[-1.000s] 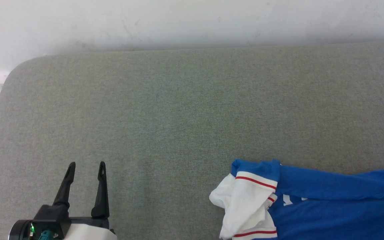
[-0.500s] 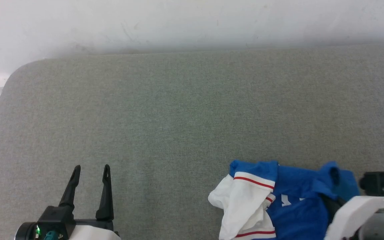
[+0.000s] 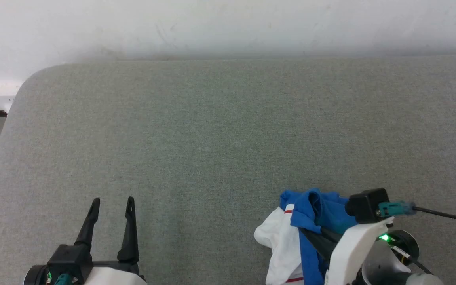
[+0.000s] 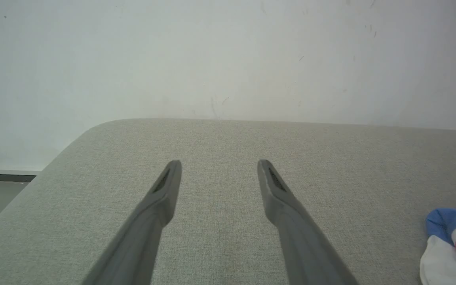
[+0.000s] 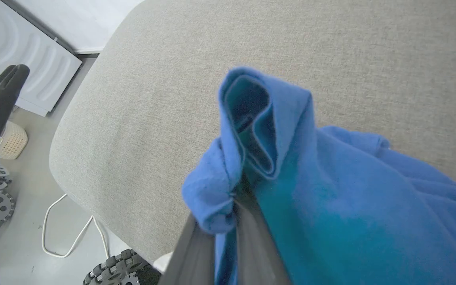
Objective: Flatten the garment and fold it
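A grey fabric-covered tabletop [image 3: 212, 138] with a rounded corner is set against a plain white wall [image 3: 212, 23]. The garment [image 3: 315, 206] is found at the near right part of it, laid out with the sleeve end folded in and its right end being brought over to the left. Blue cloth is gathered upward, and a white sleeve [image 3: 279, 241] with a red stripe is slumped at its left side. No lettering is seen.

The right hand [image 5: 238, 213] is closed narrow on a pinch of the blue cloth. In the right wrist view a fold of it is seen rising above the fingertips, while the rest is draped down toward the tabletop. The left hand [image 3: 113, 200] is held wide and empty at the near left, well apart from the garment, with its fingers pointed toward the wall.

The step in hand is judged to be the folding: the garment was already laid out with the white sleeve folded in, and a further fold is being made. No second grip is thought to be needed next. The left hand would be kept open and idle at the near left. The held end would then be laid on the rest of the garment by the right hand alone and let go. Several layers appear to be caught in the right hand's pinch, so a twisted garment is a risk to be watched.
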{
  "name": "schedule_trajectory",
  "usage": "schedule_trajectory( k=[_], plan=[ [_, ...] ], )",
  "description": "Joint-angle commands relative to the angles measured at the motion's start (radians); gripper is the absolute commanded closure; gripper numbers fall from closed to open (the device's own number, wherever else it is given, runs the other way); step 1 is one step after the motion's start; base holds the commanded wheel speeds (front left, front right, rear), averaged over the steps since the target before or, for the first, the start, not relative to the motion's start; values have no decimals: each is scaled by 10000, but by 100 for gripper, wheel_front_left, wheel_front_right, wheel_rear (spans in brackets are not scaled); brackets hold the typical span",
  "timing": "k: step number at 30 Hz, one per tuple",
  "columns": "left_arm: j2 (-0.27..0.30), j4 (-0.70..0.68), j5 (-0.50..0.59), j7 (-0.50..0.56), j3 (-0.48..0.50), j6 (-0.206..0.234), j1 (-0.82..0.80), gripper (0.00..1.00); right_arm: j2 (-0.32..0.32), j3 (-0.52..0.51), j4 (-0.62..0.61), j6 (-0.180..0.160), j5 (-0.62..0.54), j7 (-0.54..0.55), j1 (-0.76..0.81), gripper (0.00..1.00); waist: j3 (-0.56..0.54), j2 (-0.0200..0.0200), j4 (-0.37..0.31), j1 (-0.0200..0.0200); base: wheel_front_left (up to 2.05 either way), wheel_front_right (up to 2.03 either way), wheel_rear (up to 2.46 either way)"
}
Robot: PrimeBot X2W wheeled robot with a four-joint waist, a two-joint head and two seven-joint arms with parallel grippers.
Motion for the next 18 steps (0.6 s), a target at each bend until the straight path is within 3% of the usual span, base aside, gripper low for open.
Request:
schedule_trajectory(
  k=[1, 15, 17, 18],
  plan=[
    [-33, 56, -19, -18, -38, -64, -134, 0, 37, 65, 153, -7, -51, 10, -220, 100, 45, -1, 71, 0, 0, 0, 0],
    [-133, 368, -160, -26, -166, -186, -330, 0, 177, 219, 3083, -7, -889, -484, -1105, 98, 53, -1, 329, 0, 0, 0, 0],
    [-149, 409, -180, -14, -193, -198, -358, 0, 178, 267, 3442, -7, -1082, -579, -1207, 41, 8, -1, 336, 0, 0, 0, 0],
    [-158, 428, -189, -10, -207, -203, -372, 0, 179, 329, 3565, -7, -1135, -633, -1258, 0, -15, -1, 340, 0, 0, 0, 0]
  ],
)
